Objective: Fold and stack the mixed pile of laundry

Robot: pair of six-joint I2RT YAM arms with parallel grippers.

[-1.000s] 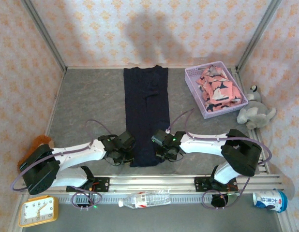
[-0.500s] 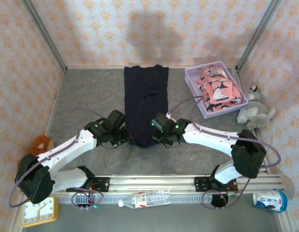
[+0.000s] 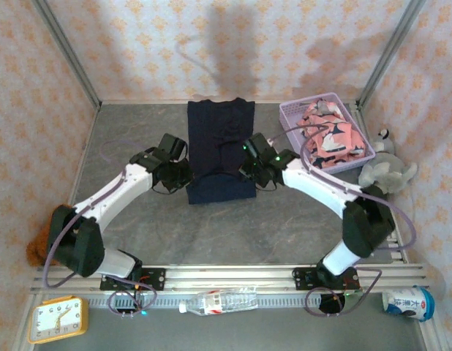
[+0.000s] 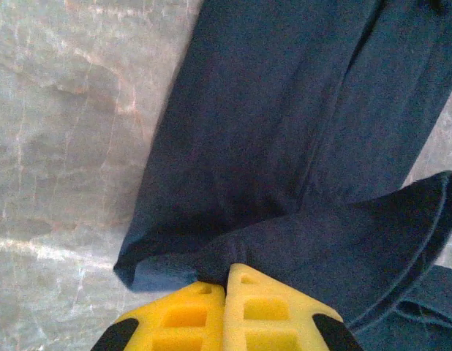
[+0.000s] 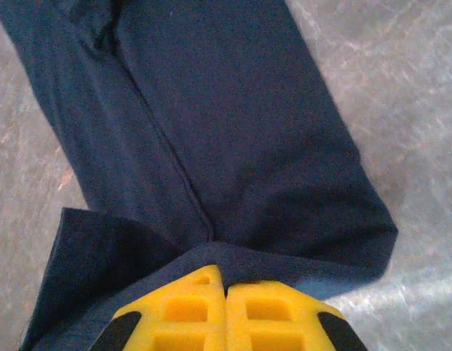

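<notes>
Top external: navy cloth [image 3: 220, 135], near end doubled back; left gripper [image 3: 183, 178], right gripper [image 3: 249, 167] clamped on corners for folding.

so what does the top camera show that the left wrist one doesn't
Extra in the top view: both arms, the right hand at the right corner of the navy cloth, the basket holding the pink shark cloth, the plush toy, a clock and a bottle. Extra in the left wrist view: the yellow fingers shut on the cloth's lifted edge, which is folded over the layer beneath. Shared: the left hand, the navy cloth and the grey table.
</notes>
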